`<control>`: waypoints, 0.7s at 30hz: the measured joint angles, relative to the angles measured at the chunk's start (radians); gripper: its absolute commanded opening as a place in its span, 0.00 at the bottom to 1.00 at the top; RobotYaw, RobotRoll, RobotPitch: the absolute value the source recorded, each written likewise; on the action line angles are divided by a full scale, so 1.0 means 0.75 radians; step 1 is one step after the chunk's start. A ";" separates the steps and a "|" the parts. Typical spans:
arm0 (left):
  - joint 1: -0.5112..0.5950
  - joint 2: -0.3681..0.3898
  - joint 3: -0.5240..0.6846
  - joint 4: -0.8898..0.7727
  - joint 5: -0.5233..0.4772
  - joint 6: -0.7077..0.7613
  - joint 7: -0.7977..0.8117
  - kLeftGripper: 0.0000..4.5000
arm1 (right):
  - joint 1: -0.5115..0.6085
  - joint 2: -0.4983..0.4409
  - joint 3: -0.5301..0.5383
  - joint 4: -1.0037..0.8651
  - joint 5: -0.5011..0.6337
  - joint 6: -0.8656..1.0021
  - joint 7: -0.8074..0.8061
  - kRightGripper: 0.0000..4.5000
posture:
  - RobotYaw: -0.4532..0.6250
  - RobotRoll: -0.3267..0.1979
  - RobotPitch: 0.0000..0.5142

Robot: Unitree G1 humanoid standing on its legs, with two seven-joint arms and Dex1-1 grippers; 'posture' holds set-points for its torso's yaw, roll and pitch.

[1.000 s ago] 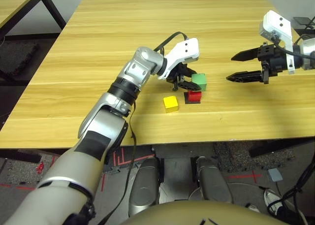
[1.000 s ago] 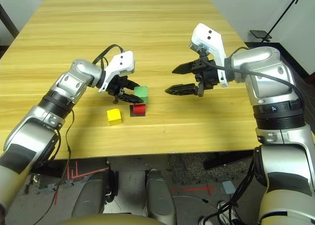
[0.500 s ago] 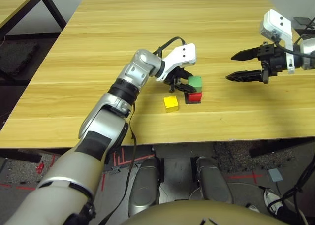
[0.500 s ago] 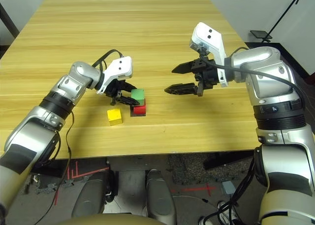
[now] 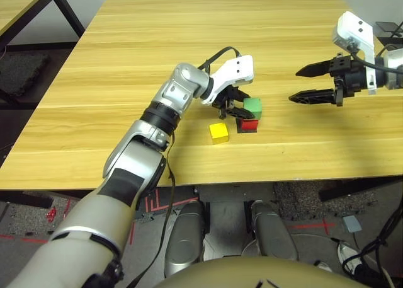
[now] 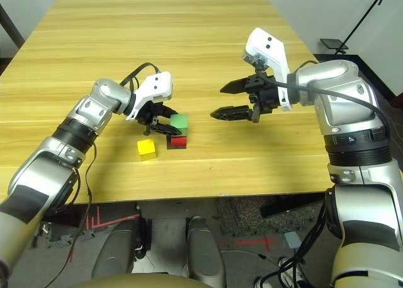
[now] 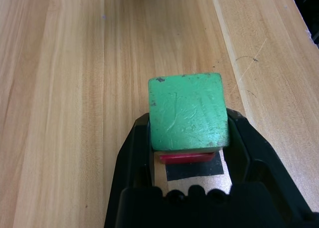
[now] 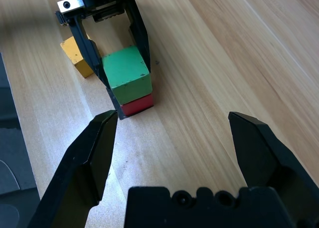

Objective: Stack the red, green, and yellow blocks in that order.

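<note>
We keep the left gripper (image 7: 188,153) clamped on the green block (image 7: 188,111), seating it on the red block (image 8: 137,104) for alignment, while the right gripper (image 8: 172,138) hangs spread apart nearby, beyond the yellow block (image 5: 218,132).

I see my left claw (image 5: 238,109) clamped on the green block (image 5: 252,106), which sits on top of the red block (image 5: 249,125); the red one rests on a black patch (image 5: 240,127) on the table (image 5: 189,42). The yellow block (image 5: 218,132) lies just left of that stack, apart from it. My right claw (image 5: 303,85) hangs spread wide, well to the right.
</note>
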 measured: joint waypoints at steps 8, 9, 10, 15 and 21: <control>0.032 0.008 0.000 -0.042 0.011 0.011 -0.008 0.46 | 0.000 0.000 0.000 0.018 0.001 -0.001 -0.002 1.00 | 0.59 0.39 0.19; 0.034 0.010 0.000 -0.043 0.014 0.011 -0.009 0.46 | 0.000 0.000 0.000 0.020 0.001 -0.001 -0.002 1.00 | 0.59 0.39 0.19; 0.037 0.012 0.000 -0.045 0.014 0.011 -0.010 0.46 | -0.001 0.000 0.000 0.022 0.000 -0.001 -0.002 1.00 | 0.59 0.39 0.20; 0.046 0.008 0.005 -0.049 0.019 0.004 0.013 0.89 | -0.004 0.001 0.001 0.043 0.000 -0.007 -0.003 1.00 | 0.60 0.38 0.19; 0.047 0.035 0.038 -0.137 0.017 0.038 0.052 0.99 | -0.011 0.010 0.002 0.052 0.000 -0.023 -0.002 1.00 | 0.62 0.38 0.17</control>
